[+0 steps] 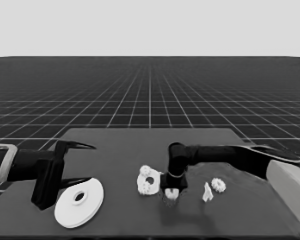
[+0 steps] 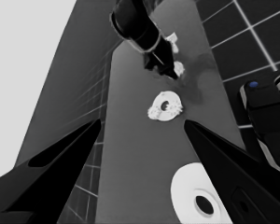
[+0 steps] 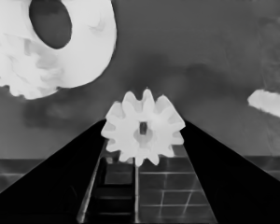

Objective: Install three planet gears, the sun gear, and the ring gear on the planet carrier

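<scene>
The right gripper [image 1: 171,194] reaches in from the right edge and points down at the middle of the table [image 1: 140,150]. Its fingers are clamped on a gear [image 1: 172,194], one finger at each side of the toothed wheel; the wrist camera shows that gear [image 3: 143,133] filling the gap between the two black wedges, teeth outward, centre hole facing the lens. Whether the gear touches the tabletop I cannot tell.

Just beside the gripper, at about its 10 o'clock, lies the smaller round part [image 1: 148,180]. Toothed shapes show at its rim, so gears appear to sit on it already, though how many I cannot make out. From the right wrist camera it looms large [image 3: 51,46], with teeth along one edge.

At about 3 o'clock from the gripper lies a thin white piece [image 1: 207,192], and just beyond it a loose gear [image 1: 218,185], the two close but apart.

The larger round part [image 1: 80,202] lies flat near the table's left end, at roughly 8 o'clock from the smaller one and well apart from it. The left gripper [image 1: 82,162] waits above it at the left edge, fingers spread wide and holding nothing; its own camera shows the disc [image 2: 198,198] beside one finger
</scene>
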Available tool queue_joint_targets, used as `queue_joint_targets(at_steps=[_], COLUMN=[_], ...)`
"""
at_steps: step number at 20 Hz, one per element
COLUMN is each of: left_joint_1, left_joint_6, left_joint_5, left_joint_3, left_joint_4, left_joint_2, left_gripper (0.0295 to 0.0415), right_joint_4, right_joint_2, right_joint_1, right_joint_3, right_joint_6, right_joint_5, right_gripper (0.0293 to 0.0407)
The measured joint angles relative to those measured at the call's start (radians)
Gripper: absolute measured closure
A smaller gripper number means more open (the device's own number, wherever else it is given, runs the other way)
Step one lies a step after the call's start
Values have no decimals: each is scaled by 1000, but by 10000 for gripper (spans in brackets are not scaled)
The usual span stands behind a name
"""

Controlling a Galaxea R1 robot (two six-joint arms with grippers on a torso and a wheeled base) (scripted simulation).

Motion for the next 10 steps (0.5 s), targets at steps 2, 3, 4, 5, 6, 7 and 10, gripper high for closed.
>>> queue_joint_targets(at_steps=[2,3,4,5,6,7,10], left_joint_1=[0,0,0,0,0,0,0], left_joint_6=[0,0,0,0,0,0,0], left_joint_5=[0,0,0,0,0,0,0], left_joint_3=[0,0,0,0,0,0,0], left_joint_4=[0,0,0,0,0,0,0], left_joint_2=[0,0,0,0,0,0,0], left_gripper=[326,326,326,326,326,326,326], right_joint_4=[59,72,80,85,88,89,122], right_joint_2=[-2,-2,-2,-2,-2,-2,113], right_joint_1=[63,76,84,88,91,92,124], right_joint_3=[21,23,25,25,26,26,-246], right_joint_6=[18,21,23,23,24,24,-130], right_joint_5=[0,0,1,1,2,2,35], right_gripper=[388,388,388,388,388,388,387])
